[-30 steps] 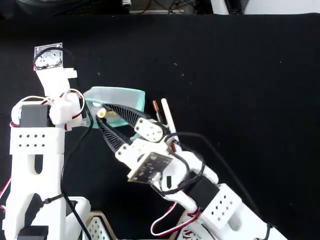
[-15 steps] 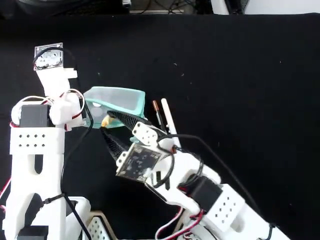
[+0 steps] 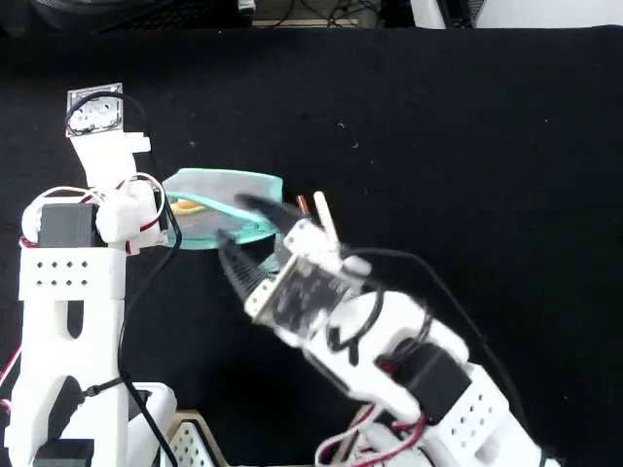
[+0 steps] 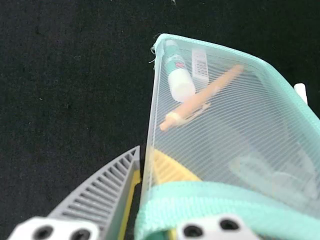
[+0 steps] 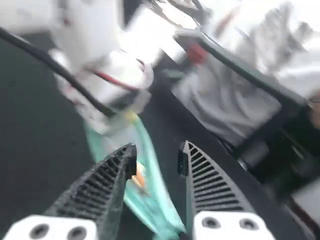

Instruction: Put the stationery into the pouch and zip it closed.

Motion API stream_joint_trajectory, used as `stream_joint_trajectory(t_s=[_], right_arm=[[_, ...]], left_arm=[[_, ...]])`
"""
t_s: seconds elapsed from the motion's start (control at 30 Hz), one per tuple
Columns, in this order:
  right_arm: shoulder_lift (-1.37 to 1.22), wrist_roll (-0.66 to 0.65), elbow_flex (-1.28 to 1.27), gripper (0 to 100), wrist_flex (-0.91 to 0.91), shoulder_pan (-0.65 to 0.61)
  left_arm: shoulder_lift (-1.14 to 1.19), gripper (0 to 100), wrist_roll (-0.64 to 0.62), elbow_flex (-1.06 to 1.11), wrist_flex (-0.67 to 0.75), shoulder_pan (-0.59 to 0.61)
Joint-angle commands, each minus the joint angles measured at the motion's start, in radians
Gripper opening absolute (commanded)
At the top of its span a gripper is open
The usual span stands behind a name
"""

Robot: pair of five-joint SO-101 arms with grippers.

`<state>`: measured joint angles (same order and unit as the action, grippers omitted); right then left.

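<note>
black cloth covers the whole table. on it a translucent teal mesh pouch lies with its long axis across the table in the high view, one end at the left arm and the other end just beside the loose pens. the left gripper is clamped on the pouch's wall by the teal zip band, at the end of an arm that stands upright at the table's left. through the mesh show an orange pen lying slantwise, a small white tube with a green label and a small white block; their print is too small to read. a white pen and a thin brown-tipped stick lie side by side on the cloth. the right gripper points at the pouch, its arm slanting up from the near right corner, jaws spread and empty.
</note>
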<state>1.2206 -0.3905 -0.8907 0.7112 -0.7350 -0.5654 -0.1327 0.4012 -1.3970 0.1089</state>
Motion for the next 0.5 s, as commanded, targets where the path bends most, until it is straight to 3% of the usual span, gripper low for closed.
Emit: stream_joint_trajectory(t_s=[0.0,0.1,0.2,0.47], right_arm=[[0.012,0.072,0.039,14.5,0.037,0.203],[-0.002,0.252,-0.005,14.5,0.063,0.391],[-0.050,0.338,-0.067,14.7,0.049,0.535],[-0.418,0.353,-0.151,14.5,-0.184,0.568]], left_arm=[[0.002,3,0.008,-0.008,0.002,-0.004],[0.009,3,0.035,-0.045,-0.005,-0.010],[0.009,3,0.058,-0.088,-0.023,-0.001],[0.068,3,0.123,-0.352,-0.230,0.007]])
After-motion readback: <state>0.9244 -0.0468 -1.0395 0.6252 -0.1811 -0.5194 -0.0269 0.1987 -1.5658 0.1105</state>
